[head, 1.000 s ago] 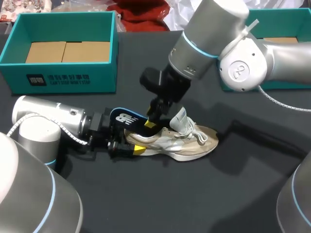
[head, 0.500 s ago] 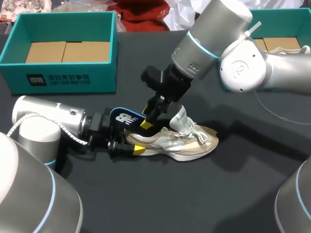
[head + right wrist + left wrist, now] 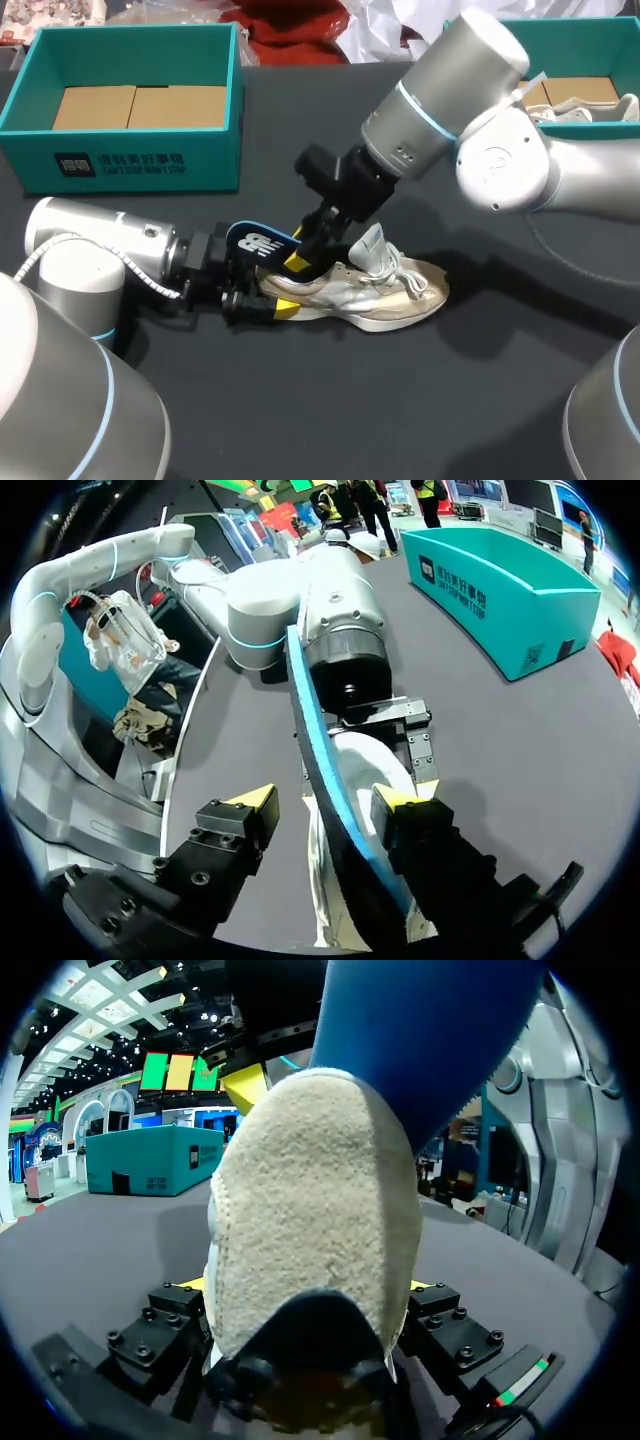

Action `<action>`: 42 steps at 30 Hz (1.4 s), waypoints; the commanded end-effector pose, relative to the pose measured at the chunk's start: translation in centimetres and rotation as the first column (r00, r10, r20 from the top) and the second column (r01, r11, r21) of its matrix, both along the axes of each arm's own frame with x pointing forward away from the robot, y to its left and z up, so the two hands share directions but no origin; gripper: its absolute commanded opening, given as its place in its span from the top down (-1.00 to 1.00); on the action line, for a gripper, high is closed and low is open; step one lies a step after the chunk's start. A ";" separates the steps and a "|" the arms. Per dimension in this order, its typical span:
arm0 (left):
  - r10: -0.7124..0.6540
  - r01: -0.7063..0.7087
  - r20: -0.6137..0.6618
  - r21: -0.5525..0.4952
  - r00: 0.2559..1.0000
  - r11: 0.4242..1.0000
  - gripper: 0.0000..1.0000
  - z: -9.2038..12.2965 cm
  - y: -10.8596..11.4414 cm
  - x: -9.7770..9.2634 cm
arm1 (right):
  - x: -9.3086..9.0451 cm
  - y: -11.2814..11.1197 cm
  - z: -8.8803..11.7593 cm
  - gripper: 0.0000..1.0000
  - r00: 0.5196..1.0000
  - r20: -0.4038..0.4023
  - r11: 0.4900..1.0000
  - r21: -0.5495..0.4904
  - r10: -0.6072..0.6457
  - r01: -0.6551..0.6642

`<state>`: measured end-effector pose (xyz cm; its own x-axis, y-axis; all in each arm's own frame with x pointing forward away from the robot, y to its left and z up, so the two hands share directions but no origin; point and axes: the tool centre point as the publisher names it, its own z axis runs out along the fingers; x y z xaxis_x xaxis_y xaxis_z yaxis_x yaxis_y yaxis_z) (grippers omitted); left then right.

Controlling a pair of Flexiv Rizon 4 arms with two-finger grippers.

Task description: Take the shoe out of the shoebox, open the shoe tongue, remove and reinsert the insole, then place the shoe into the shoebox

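The right gripper (image 3: 328,800) is spread wide. In its wrist view the blue insole (image 3: 303,710) runs up between the two yellow tips and lies against one finger only, well apart from the other, so nothing is clamped. The lower end of the insole drops behind that finger's black block and cannot be followed into the shoe.

The left gripper (image 3: 307,1284) is closed on the heel of the shoe (image 3: 310,1210). The beige heel fills its wrist view and covers almost all of both yellow tips, leaving thin slivers at either side. The toe and laces are hidden from that camera.

In the head view the shoe lies on its sole at the centre of the black table (image 3: 400,400), toe to the right. The insole stands out of its heel opening. The right arm's body cuts off part of the second shoebox (image 3: 590,40) at upper right. The shoebox (image 3: 130,160) sits at upper left.

Since a second ago the right wrist has shifted slightly, tilting its fingers over. A white shoe (image 3: 610,108) has come into sight in the second shoebox. The shoe, insole and left arm have stayed put.
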<state>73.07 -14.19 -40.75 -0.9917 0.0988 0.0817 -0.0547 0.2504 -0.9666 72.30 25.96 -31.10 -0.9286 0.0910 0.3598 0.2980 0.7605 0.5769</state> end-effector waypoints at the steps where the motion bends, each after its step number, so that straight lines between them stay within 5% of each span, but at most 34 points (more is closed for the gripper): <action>1: 0.002 -0.002 0.000 0.001 1.000 1.000 1.00 -0.3 0.0 -0.1 | -0.1 0.9 -0.9 0.11 1.000 -0.002 1.000 0.022 0.000 0.000; 11: 0.002 -0.002 0.000 0.001 1.000 1.000 1.00 -0.3 0.0 -0.1 | -0.2 1.5 -1.3 0.27 1.000 -0.014 0.999 0.044 -0.005 0.005; 15: 0.002 -0.002 0.000 0.001 1.000 1.000 1.00 -0.3 0.0 -0.1 | -0.3 1.6 -1.3 0.58 1.000 -0.016 0.999 0.041 -0.007 0.008; 17: 0.002 -0.002 0.000 0.001 1.000 1.000 1.00 -0.3 0.0 -0.1 | -0.3 1.6 -1.4 1.00 1.000 -0.017 0.999 0.040 -0.009 0.010; 26: 0.002 -0.002 0.000 0.001 1.000 1.000 1.00 -0.3 0.0 -0.1 | -0.4 1.7 -0.4 1.00 1.000 0.003 1.000 0.023 0.014 -0.014; 30: 0.002 -0.002 0.000 0.001 1.000 1.000 1.00 -0.3 0.0 -0.1 | -0.8 2.6 1.7 1.00 0.995 0.050 0.995 0.057 0.084 -0.087; 42: 0.002 -0.002 0.000 0.001 1.000 1.000 1.00 -0.3 0.0 -0.1 | -0.8 2.6 1.7 1.00 0.995 0.050 0.995 0.057 0.084 -0.087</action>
